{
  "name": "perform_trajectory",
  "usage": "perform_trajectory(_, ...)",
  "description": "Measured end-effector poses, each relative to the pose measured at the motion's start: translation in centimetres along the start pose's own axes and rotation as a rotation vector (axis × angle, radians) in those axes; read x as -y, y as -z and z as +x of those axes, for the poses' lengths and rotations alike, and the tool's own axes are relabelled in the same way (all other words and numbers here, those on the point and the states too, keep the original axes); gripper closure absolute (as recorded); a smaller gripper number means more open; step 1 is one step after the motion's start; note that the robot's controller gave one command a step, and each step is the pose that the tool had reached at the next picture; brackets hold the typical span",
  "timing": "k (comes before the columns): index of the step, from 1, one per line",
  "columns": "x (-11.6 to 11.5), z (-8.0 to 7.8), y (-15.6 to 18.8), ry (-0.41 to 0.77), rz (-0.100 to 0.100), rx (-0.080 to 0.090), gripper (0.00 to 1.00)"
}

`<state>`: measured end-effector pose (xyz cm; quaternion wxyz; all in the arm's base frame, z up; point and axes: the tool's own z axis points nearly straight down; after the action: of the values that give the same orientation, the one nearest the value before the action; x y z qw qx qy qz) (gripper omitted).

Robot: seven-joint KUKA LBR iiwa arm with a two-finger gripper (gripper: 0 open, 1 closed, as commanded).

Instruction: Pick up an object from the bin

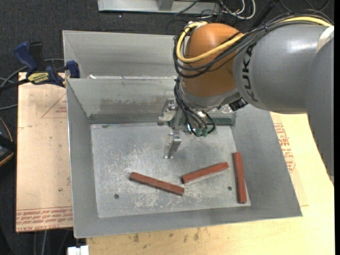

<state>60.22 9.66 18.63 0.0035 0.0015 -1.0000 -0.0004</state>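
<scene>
A grey metal bin (pixel 114 158), seen from above. A large grey arm (pixel 289 62) with an orange cover at its wrist reached in from the right. Its gripper (pixel 171 145) hung over bare floor near the middle of the bin, towards the back wall and touching nothing. Whether it was open or closed could not be told from this angle.

Three flat reddish-brown sticks lay on the floor, all nearer the front of the bin than the gripper:

- **The left stick** (pixel 156 184) lay almost crosswise, its right end dipping slightly towards the front.
- **The middle stick** (pixel 205 172) slanted the other way, its right end lifted towards the back. Its left end lay just beside the left stick's right end — whether they touched was unclear.
- **The right stick** (pixel 239 178) ran front to back, well apart from the gripper by the right wall.

The nearest targets seemed to be the left and middle sticks, lying in front of the gripper. A grasp on either would likely mean coming forward and closing across the stick's narrow width, not along its length.
</scene>
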Motion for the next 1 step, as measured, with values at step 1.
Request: perform_trajectory(1, 0.05, -0.18, 0.48, -0.002, -0.001, 0.008, 0.00)
